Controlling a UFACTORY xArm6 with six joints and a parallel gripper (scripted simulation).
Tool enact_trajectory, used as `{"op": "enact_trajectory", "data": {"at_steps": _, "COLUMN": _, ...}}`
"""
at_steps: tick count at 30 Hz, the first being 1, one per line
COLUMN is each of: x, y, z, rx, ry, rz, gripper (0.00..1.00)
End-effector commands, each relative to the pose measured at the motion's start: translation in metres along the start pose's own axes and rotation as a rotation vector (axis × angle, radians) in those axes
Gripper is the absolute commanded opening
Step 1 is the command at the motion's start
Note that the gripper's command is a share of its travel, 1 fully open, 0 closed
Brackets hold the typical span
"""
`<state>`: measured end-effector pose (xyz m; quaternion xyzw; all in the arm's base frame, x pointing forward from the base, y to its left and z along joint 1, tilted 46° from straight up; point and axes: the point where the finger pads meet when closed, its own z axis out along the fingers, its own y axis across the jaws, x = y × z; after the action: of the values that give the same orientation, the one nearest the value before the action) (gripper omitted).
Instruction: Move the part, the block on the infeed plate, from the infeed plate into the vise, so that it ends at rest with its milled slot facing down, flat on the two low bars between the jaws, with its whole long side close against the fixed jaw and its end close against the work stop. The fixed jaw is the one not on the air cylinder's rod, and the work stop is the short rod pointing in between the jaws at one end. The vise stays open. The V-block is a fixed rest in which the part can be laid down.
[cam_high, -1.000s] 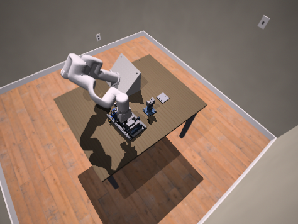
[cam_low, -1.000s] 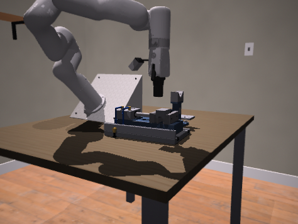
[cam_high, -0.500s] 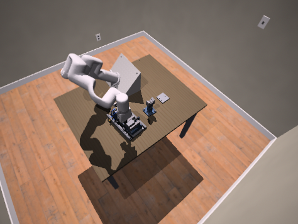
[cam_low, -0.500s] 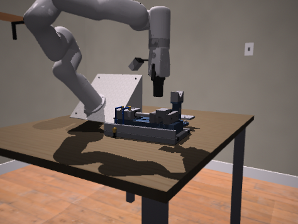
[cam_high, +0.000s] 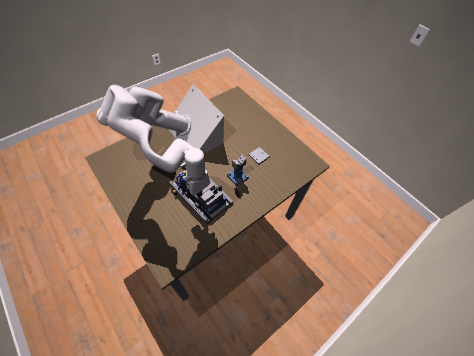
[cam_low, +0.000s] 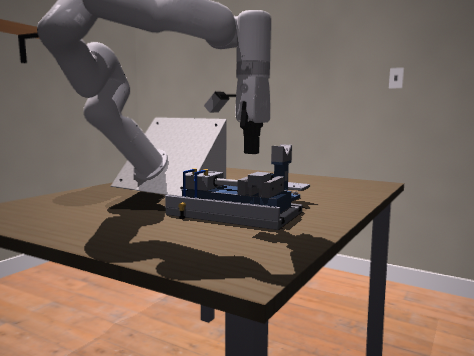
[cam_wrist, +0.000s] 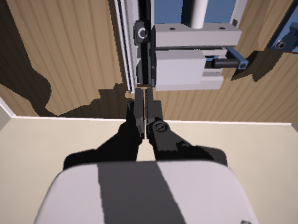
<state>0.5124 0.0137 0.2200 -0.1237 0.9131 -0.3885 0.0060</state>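
The white arm rose from its base, folded back at the elbow, and reached forward with the last link vertical, wrist pointing straight down. The black end effector hung directly below the wrist, fingers pressed together with nothing between them. A small grey camera housing projected sideways just above it.
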Motion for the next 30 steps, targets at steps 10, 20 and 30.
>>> {"op": "enact_trajectory", "data": {"at_steps": 10, "x": -0.001, "y": 0.000, "z": 0.002, "rx": -0.002, "ry": -0.004, "rz": 0.001, "gripper": 0.00}}
{"op": "enact_trajectory", "data": {"at_steps": 20, "x": -0.001, "y": 0.000, "z": 0.011, "rx": -0.002, "ry": -0.004, "rz": 0.001, "gripper": 0.00}}
{"op": "enact_trajectory", "data": {"at_steps": 30, "x": -0.002, "y": -0.001, "z": 0.027, "rx": -0.002, "ry": -0.004, "rz": 0.001, "gripper": 0.00}}
